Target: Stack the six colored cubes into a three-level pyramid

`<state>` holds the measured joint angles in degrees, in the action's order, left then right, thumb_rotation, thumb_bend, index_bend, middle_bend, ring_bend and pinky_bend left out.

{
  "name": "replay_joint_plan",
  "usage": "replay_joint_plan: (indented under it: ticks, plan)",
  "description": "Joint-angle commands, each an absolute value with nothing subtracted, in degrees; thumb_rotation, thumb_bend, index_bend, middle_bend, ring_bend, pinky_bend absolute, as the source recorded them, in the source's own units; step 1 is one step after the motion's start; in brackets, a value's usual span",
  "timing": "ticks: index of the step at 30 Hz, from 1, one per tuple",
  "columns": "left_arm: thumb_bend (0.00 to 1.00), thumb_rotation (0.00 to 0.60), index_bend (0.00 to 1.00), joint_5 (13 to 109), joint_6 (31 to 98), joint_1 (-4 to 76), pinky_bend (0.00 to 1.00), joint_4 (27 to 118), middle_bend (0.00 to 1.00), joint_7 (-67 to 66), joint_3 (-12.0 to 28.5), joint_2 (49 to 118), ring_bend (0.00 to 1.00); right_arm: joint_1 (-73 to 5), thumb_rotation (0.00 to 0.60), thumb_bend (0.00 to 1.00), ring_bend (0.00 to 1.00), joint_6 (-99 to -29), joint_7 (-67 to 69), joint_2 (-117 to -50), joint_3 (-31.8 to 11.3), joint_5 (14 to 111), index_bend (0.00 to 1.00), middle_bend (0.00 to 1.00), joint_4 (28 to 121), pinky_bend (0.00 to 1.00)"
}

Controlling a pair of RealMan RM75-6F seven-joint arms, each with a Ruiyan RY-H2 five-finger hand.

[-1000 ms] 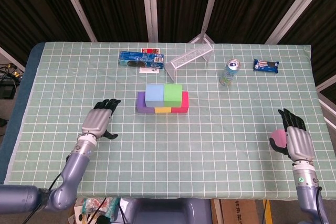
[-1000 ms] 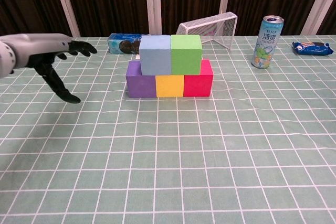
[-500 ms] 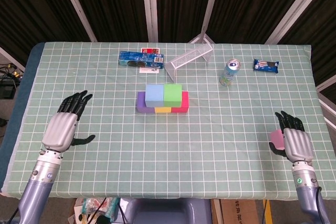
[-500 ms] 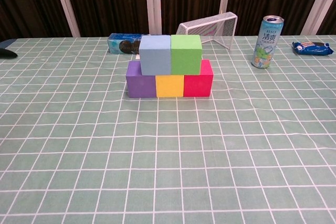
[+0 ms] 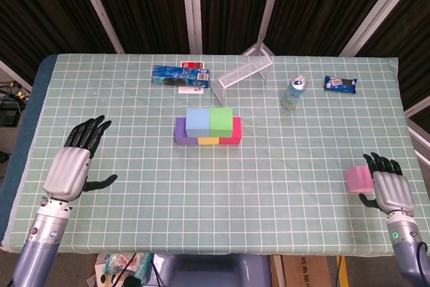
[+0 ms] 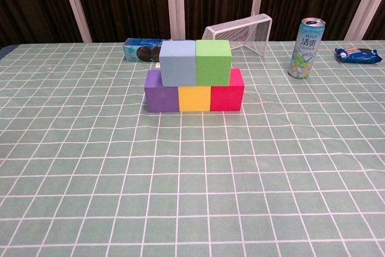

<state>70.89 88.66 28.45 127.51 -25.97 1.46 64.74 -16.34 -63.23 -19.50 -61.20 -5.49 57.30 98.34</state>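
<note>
head view: left hand [image 5: 69,169] spread, holding nothing; right hand [image 5: 392,191] is open beside the pink cube [image 5: 359,179] at the table's [image 5: 269,193] right edge, well apart from the five-cube stack [image 5: 208,127].

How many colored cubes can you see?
6. The purple cube, yellow cube and red cube sit in a row; the blue cube and green cube sit on top; the pink cube is beside the right hand.
</note>
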Motion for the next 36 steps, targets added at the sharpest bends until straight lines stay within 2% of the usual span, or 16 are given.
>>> replay_joint_plan:
  ticks: [1, 21, 27, 30, 34, 36]
  plan:
    - [0.15, 0.6, 0.0, 71.3, 88.3, 28.0, 0.07, 127.8, 0.0, -26.2, 1.8, 64.8, 0.0, -17.7, 0.6, 0.31, 0.0, -59.9, -21.3, -61.1, -4.0, 56.6, 0.0, 0.0, 96.0, 0.0]
    - [0.15, 0.6, 0.0, 71.4, 85.5, 25.9, 0.07, 127.2, 0.0, -26.4, 4.5, 65.0, 0.0, -22.2, 0.6, 0.31, 0.0, -53.6, -22.8, -68.0, -3.8, 53.8, 0.0, 0.01, 82.1, 0.0]
    - [0.15, 0.6, 0.0, 71.3, 84.8, 25.4, 0.07, 127.0, 0.0, -26.5, 5.2, 65.1, 0.0, -22.8, 0.6, 0.31, 0.04, -52.6, -23.1, -69.1, -3.9, 52.2, 0.0, 0.13, 79.6, 0.0]
    - [0.15, 0.6, 0.0, 71.2, 84.4, 25.3, 0.07, 126.9, 0.0, -26.5, 5.5, 65.2, 0.0, -23.0, 0.6, 0.31, 0.11, -52.1, -23.3, -69.5, -3.8, 51.5, 0.0, 0.24, 78.5, 0.0]
    - [0.15, 0.6, 0.0, 71.2, 84.0, 25.0, 0.07, 126.8, 0.0, -26.4, 5.8, 65.3, 0.0, -23.1, 0.6, 0.31, 0.24, -52.2, -22.7, -69.6, -4.0, 51.3, 0.09, 0.37, 78.4, 0.0]
    - [0.15, 0.6, 0.0, 71.2, 83.9, 24.9, 0.07, 126.7, 0.0, -26.3, 6.0, 65.3, 0.0, -23.0, 0.6, 0.31, 0.28, -52.6, -22.4, -69.7, -4.0, 51.9, 0.11, 0.4, 78.4, 0.0]
